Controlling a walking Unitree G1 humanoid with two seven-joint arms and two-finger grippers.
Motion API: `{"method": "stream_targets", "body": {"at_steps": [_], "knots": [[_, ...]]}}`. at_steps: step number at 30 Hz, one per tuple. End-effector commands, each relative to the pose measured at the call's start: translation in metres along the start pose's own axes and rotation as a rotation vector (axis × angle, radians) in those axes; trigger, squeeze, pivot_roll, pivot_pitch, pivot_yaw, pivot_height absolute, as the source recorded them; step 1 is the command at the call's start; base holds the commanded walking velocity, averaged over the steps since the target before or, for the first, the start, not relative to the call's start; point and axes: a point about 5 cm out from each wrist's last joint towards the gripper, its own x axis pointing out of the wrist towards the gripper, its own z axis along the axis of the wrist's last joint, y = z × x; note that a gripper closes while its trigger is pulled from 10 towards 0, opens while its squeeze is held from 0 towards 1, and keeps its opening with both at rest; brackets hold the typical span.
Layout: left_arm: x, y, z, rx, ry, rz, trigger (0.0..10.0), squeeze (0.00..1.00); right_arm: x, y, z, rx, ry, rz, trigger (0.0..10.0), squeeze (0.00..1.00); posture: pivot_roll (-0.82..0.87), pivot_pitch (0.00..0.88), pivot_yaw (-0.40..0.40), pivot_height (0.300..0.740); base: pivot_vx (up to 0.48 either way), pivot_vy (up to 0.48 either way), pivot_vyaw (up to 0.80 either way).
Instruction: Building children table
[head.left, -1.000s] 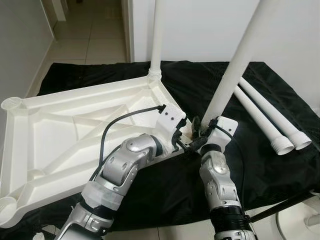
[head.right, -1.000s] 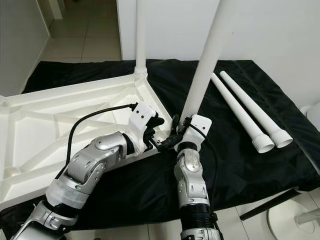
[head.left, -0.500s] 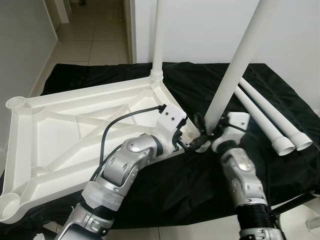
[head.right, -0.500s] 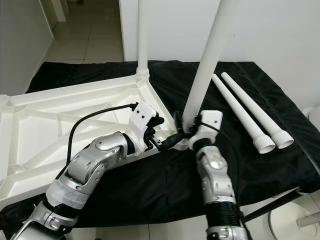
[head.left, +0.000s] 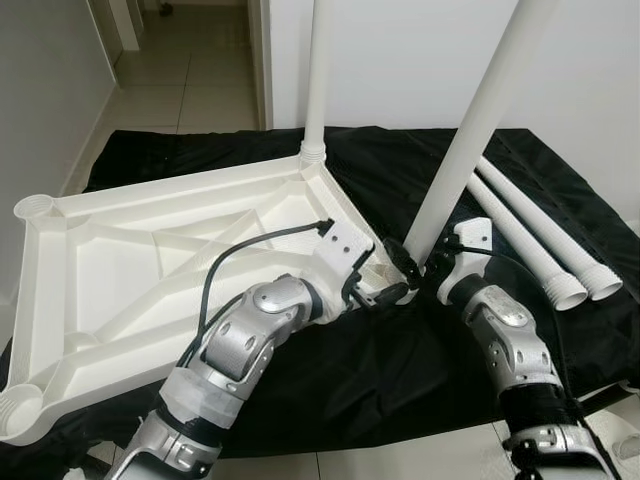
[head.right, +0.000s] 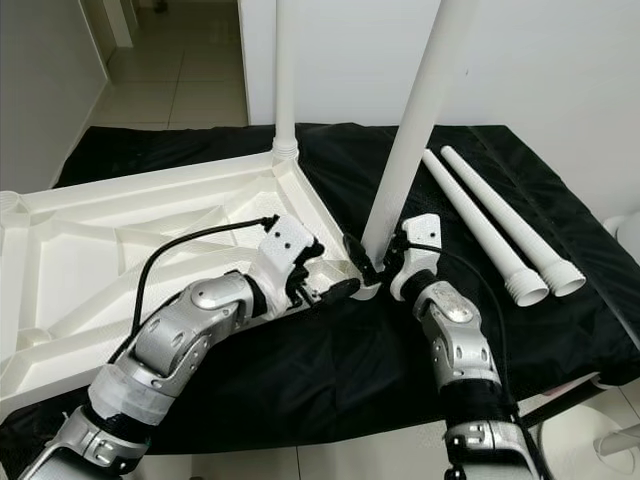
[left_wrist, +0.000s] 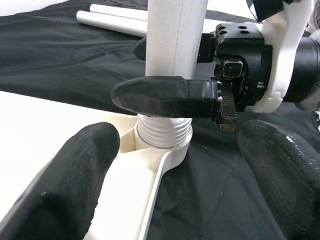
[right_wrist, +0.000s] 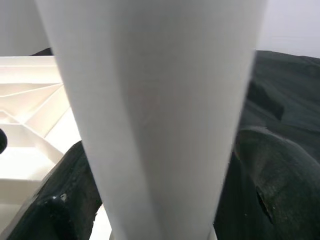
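A white table top (head.left: 120, 260) lies upside down on a black cloth. Two white legs stand in its corner sockets: a far leg (head.left: 316, 80) and a near leg (head.left: 470, 130). My right gripper (head.left: 410, 262) is open around the near leg just above its threaded socket (left_wrist: 162, 135), one finger (left_wrist: 165, 96) across the front of the leg. In the right wrist view the leg (right_wrist: 150, 100) sits between both fingers. My left gripper (head.left: 385, 292) is at the same corner of the top, open, with its fingers (left_wrist: 75, 180) wide apart either side of the rim.
Two loose white legs (head.left: 530, 240) lie side by side on the cloth to the right. The black cloth (head.left: 400, 380) ends at a front edge close to my body. A white wall (head.left: 400, 50) stands behind, and a tiled hallway floor (head.left: 190, 70) runs off at the back left.
My right forearm has swung out to the right around the near leg while its gripper stayed around the leg's base. The left gripper has stayed at the corner. The camera has shifted slightly.
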Motion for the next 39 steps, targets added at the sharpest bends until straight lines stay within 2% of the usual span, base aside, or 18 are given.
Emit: {"method": "stream_targets", "body": {"at_steps": [1, 2, 3, 4, 5, 6, 7, 15, 19, 20, 21, 29, 37, 39], "knots": [[0.000, -0.001, -0.004, 0.010, 0.018, -0.031, 10.0, 0.00, 0.002, 0.001, -0.002, -0.013, 0.016, 0.043, 10.0, 0.00, -0.06, 0.000, -0.013, 0.740, 0.000, 0.000, 0.00], [0.000, -0.001, -0.004, 0.011, 0.020, -0.031, 10.0, 0.00, 0.003, 0.001, -0.003, -0.018, 0.028, 0.066, 9.3, 0.00, -0.06, 0.000, -0.013, 0.740, 0.000, 0.000, 0.00], [0.000, -0.001, -0.004, 0.011, 0.020, -0.031, 10.0, 0.00, 0.003, 0.001, -0.003, -0.018, 0.028, 0.066, 9.3, 0.00, -0.06, 0.000, -0.013, 0.740, 0.000, 0.000, 0.00], [0.000, -0.001, -0.004, 0.015, 0.022, -0.032, 10.0, 0.00, 0.004, 0.001, -0.003, -0.021, 0.035, 0.083, 6.9, 0.00, -0.06, 0.000, -0.013, 0.740, 0.000, 0.000, 0.00], [0.000, -0.002, -0.005, 0.021, 0.025, -0.034, 10.0, 0.00, 0.005, 0.000, -0.004, -0.025, 0.043, 0.101, 3.0, 0.00, -0.06, 0.000, -0.015, 0.740, 0.000, 0.000, 0.00], [0.000, -0.002, -0.005, 0.021, 0.025, -0.034, 10.0, 0.00, 0.005, 0.000, -0.004, -0.025, 0.043, 0.101, 3.0, 0.00, -0.06, 0.000, -0.015, 0.740, 0.000, 0.000, 0.00], [0.000, -0.003, -0.006, 0.025, 0.027, -0.036, 10.0, 0.00, 0.005, -0.001, -0.005, -0.024, 0.049, 0.114, 0.0, 0.00, -0.06, 0.000, -0.015, 0.740, 0.000, 0.000, 0.00], [0.001, -0.006, -0.005, 0.030, 0.021, -0.036, 10.0, 0.00, 0.005, -0.009, -0.010, -0.029, 0.082, 0.125, 0.0, 0.00, -0.06, 0.000, -0.019, 0.740, 0.000, 0.000, 0.00], [0.002, -0.004, -0.004, 0.029, 0.018, -0.030, 10.0, 0.00, 0.002, -0.015, -0.015, -0.019, 0.104, 0.083, 0.0, 0.00, -0.06, 0.002, -0.019, 0.740, 0.000, 0.000, 0.00], [0.001, -0.004, -0.004, 0.029, 0.019, -0.029, 10.0, 0.00, 0.002, -0.016, -0.015, -0.014, 0.105, 0.071, 2.2, 0.00, -0.06, 0.003, -0.019, 0.740, 0.000, 0.000, 0.00], [0.001, -0.004, -0.004, 0.030, 0.019, -0.028, 10.0, 0.00, 0.002, -0.016, -0.016, -0.009, 0.105, 0.056, 10.0, 0.00, -0.06, 0.004, -0.020, 0.740, 0.000, 0.000, 0.00], [0.001, -0.004, -0.004, 0.029, 0.018, -0.025, 10.0, 0.00, 0.003, -0.011, -0.018, 0.040, 0.097, -0.022, 10.0, 0.00, -0.06, 0.006, -0.019, 0.740, 0.000, 0.000, 0.00], [0.000, -0.006, -0.006, 0.026, 0.020, -0.023, 10.0, 0.00, 0.009, 0.002, -0.012, 0.099, 0.072, -0.241, 10.0, 0.00, -0.06, 0.005, -0.024, 0.740, 0.000, 0.000, 0.00], [0.000, -0.006, -0.006, 0.026, 0.020, -0.023, 10.0, 0.00, 0.009, 0.002, -0.012, 0.099, 0.072, -0.241, 10.0, 0.00, -0.06, 0.005, -0.024, 0.740, 0.000, 0.000, 0.00]]}}
